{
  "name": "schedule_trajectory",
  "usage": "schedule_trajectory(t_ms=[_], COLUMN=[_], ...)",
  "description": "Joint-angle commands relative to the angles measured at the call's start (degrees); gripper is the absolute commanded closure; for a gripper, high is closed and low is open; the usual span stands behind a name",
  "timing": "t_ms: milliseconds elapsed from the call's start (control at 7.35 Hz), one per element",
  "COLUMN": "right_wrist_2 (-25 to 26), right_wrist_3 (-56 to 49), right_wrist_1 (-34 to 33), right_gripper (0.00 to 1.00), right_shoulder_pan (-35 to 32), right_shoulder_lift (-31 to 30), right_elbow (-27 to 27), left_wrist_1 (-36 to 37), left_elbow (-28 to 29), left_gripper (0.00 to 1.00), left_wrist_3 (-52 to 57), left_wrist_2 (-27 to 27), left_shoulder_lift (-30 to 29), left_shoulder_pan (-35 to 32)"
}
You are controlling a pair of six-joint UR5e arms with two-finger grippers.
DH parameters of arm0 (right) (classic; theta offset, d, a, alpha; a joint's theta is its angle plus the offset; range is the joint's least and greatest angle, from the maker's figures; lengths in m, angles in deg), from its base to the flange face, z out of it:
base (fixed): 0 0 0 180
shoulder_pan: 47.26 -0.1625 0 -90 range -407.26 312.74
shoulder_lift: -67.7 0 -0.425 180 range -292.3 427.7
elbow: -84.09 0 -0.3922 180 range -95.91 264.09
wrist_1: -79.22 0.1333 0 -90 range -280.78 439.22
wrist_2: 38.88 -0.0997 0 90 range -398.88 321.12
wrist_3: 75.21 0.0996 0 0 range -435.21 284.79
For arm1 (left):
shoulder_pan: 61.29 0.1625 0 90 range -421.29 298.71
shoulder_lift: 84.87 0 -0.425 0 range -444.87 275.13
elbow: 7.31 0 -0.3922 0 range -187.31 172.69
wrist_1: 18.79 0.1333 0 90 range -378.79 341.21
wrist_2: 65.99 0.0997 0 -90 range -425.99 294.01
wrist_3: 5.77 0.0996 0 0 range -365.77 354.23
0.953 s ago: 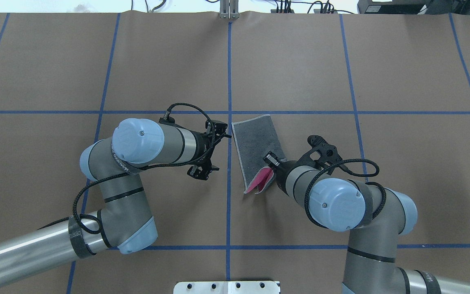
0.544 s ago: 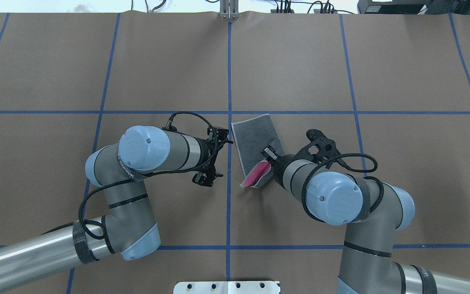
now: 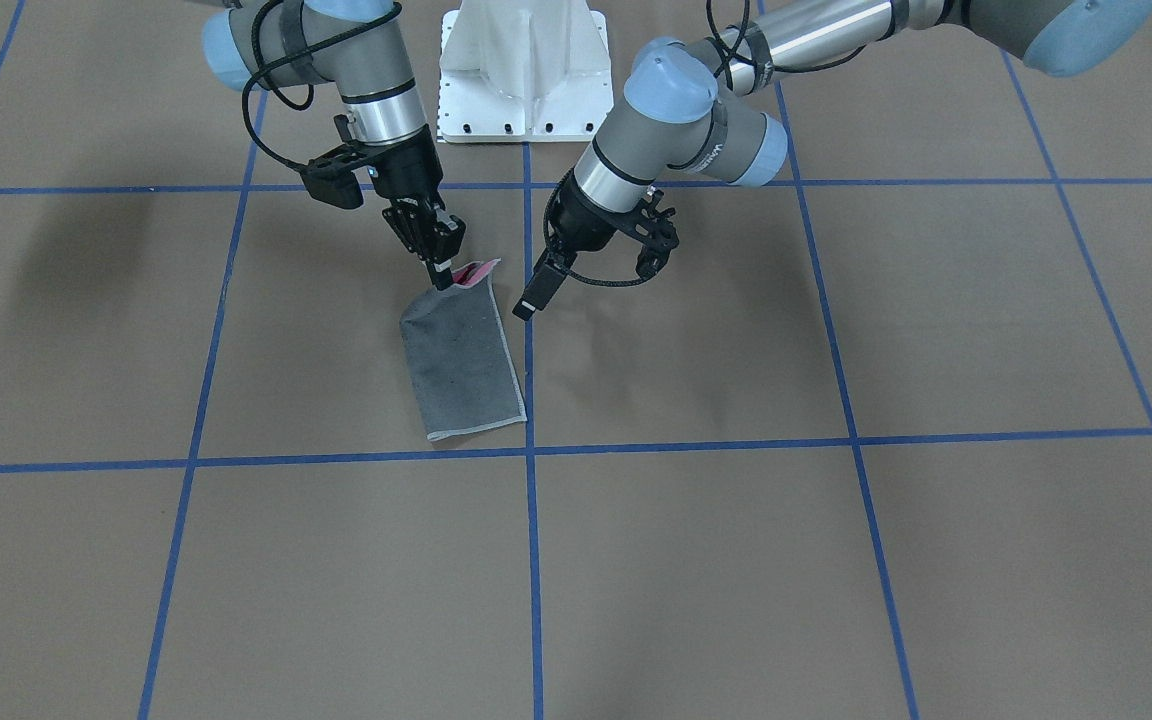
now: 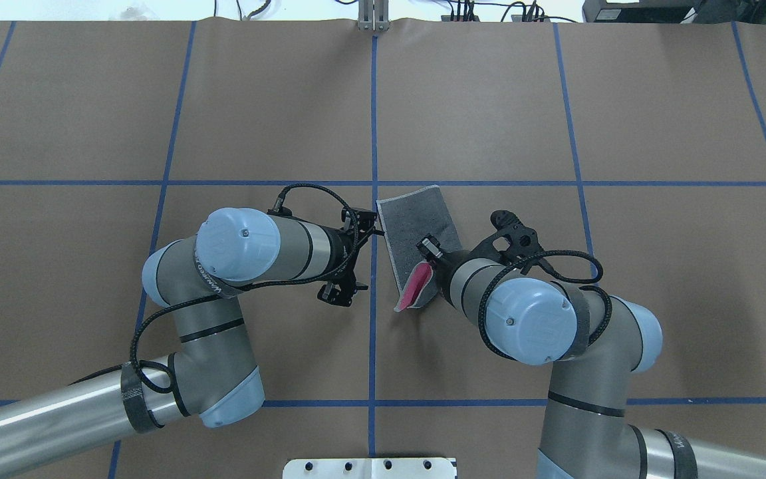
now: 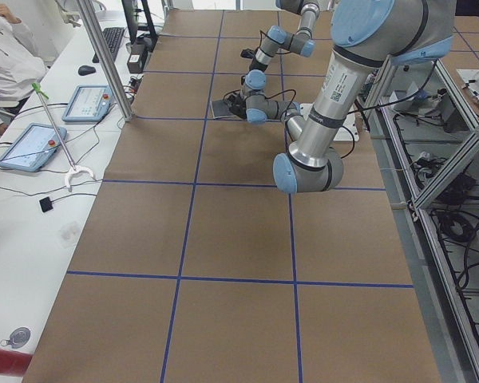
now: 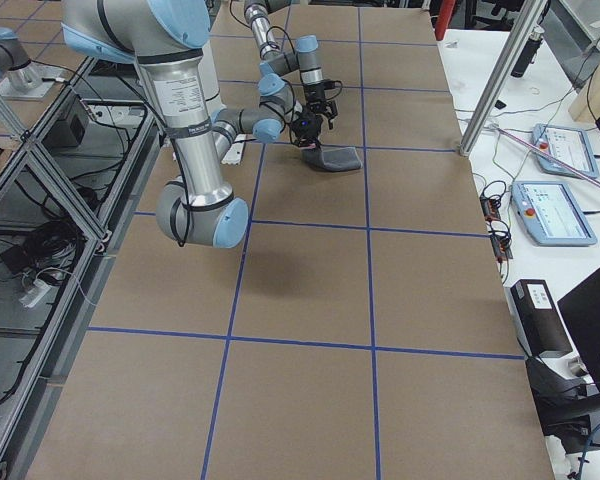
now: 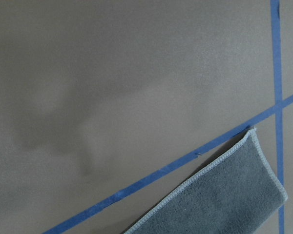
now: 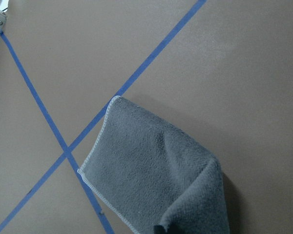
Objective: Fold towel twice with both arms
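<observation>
The towel (image 4: 416, 216) lies folded once near the table's middle, dark grey face up, with a light stitched border; it also shows as the towel (image 3: 464, 365) in the front view. Its end nearest the robot is lifted and curls over, showing pink (image 4: 415, 285). My right gripper (image 4: 431, 248) is shut on that raised end, seen too in the front view (image 3: 440, 274). My left gripper (image 3: 525, 303) hangs just beside the towel's edge, over the blue centre line, holding nothing. I cannot tell whether its jaws are open or shut. Each wrist view shows grey cloth; fingertips just show at the right one's bottom edge.
Brown paper with blue tape grid lines (image 4: 374, 120) covers the table. The white robot base (image 3: 526, 70) stands at the near edge. Operator tablets (image 5: 28, 148) lie on a side bench beyond the table's far edge.
My right gripper still holds the towel's raised end in about the same place, and about as much pink shows. The left arm has shifted slightly toward the towel.
</observation>
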Motion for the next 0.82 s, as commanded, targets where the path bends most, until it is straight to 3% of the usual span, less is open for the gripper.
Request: schedule_trajectory(t_ms=[0,680], right_wrist_2=[0.0,0.0], right_wrist_3=[0.61,0.62], right_wrist_1=[0.2,0.46], right_gripper=[1.0,1.0], right_shoulder_pan=[-0.09,-0.53], right_shoulder_lift=[0.28,0.19], right_elbow=[-0.28,-0.28], left_wrist_1=[-0.01,0.08], left_elbow=[0.11,2.56], left_gripper=[0.0,0.0], left_wrist_3=[-4.74,-10.46], left_wrist_2=[0.09,0.27], left_shoulder_lift=[-0.26,-2.18], left_shoulder_pan=[0.0,0.36])
